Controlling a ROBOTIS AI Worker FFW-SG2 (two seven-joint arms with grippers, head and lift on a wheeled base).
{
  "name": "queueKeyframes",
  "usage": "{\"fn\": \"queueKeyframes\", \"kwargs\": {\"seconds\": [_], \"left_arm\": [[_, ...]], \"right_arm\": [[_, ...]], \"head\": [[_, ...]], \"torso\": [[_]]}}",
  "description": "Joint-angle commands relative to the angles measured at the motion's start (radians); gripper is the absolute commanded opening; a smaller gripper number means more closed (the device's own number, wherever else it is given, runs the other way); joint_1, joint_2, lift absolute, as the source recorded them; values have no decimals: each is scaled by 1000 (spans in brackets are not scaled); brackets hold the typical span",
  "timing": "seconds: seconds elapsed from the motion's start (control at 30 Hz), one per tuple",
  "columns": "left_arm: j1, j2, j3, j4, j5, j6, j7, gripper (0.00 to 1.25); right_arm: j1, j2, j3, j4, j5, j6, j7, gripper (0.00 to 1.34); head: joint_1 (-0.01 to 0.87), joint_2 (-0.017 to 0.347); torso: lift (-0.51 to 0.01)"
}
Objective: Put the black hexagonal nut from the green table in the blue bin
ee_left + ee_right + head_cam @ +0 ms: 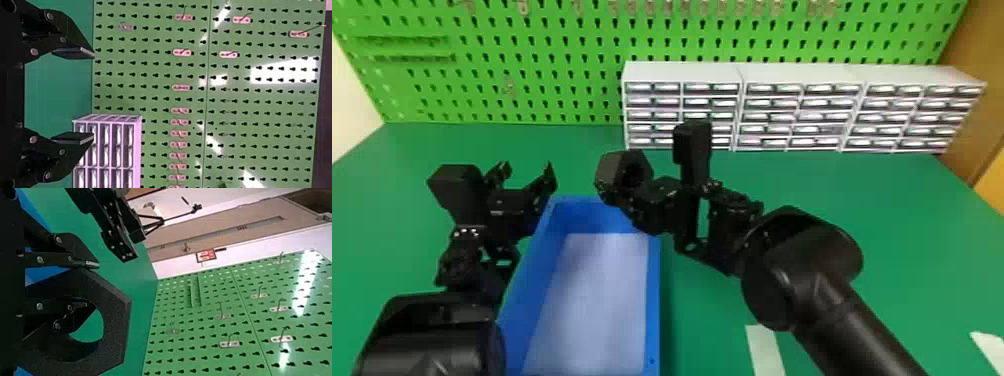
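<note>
Nearest the head camera lay the black forearms [852, 320] of your two arms, coming in low on either side. Right gripper [657, 205]: clamped on the black hexagonal nut [612, 172], its fingers [87, 263] parted by about the thickness of the ring's wall. One finger lay along the outside of the ring, the other reached into the hole. You had the nut out at the gripper's tip, off the green table [572, 145], close to the far end of the blue bin [654, 310]. Whether it was directly above the opening, you could not tell.

Left gripper [527, 170]: fingers spread wide, empty, held beside the bin's far left corner. Bin sat between the two grippers, long sides running back toward you, pale floor showing.

Beyond the right gripper stood the grey-white drawer units [802, 77], in a row reaching off to its right. Behind them, past both grippers, rose the green pegboard [572, 75]. A white strip [764, 350] lay on the table, on your side of the right gripper.
</note>
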Motion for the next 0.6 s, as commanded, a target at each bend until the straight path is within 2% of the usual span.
{"fn": "queueKeyframes", "kwargs": {"seconds": [0.0,0.57], "left_arm": [[-1,-3,4,0,-1,0,0,736],[-4,-3,4,0,-1,0,0,736]], "right_arm": [[-9,2,29,23,-18,-2,10,219],[-39,2,117,69,-74,8,31,219]], "head": [[686,51],[686,51]], "torso": [[-97],[-97]]}}
